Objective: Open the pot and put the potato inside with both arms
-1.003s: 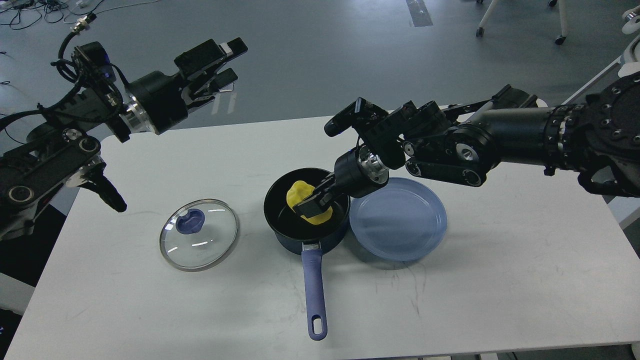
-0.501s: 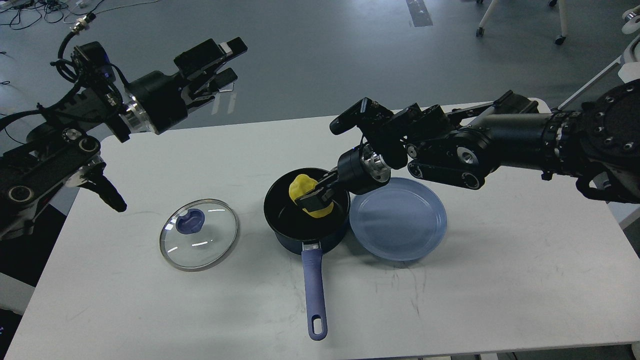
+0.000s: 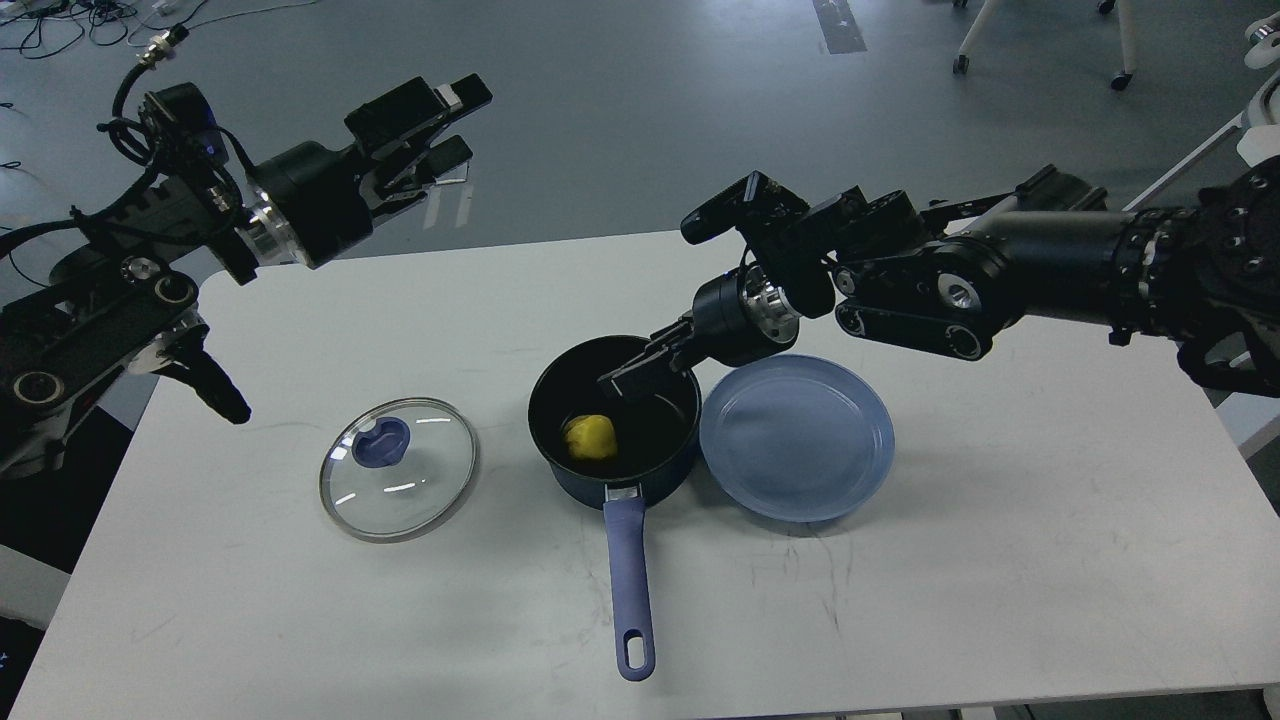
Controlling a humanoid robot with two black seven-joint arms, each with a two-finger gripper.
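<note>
A dark blue pot (image 3: 570, 480) with a long blue handle stands open at the table's middle. A yellow potato (image 3: 590, 437) lies on its bottom, near the front. My right gripper (image 3: 640, 368) hangs open and empty just above the pot's far right rim. The glass lid (image 3: 398, 468) with a blue knob lies flat on the table to the pot's left. My left gripper (image 3: 450, 125) is open and empty, held high beyond the table's far left edge.
An empty blue plate (image 3: 797, 437) touches the pot's right side. The white table (image 3: 1000, 540) ends near the bottom of the view. Chair legs stand on the floor at the far right.
My right gripper let go of the potato, which dropped to the pot's bottom. The gripper then rose and drew back to the right. The left arm has not moved.
</note>
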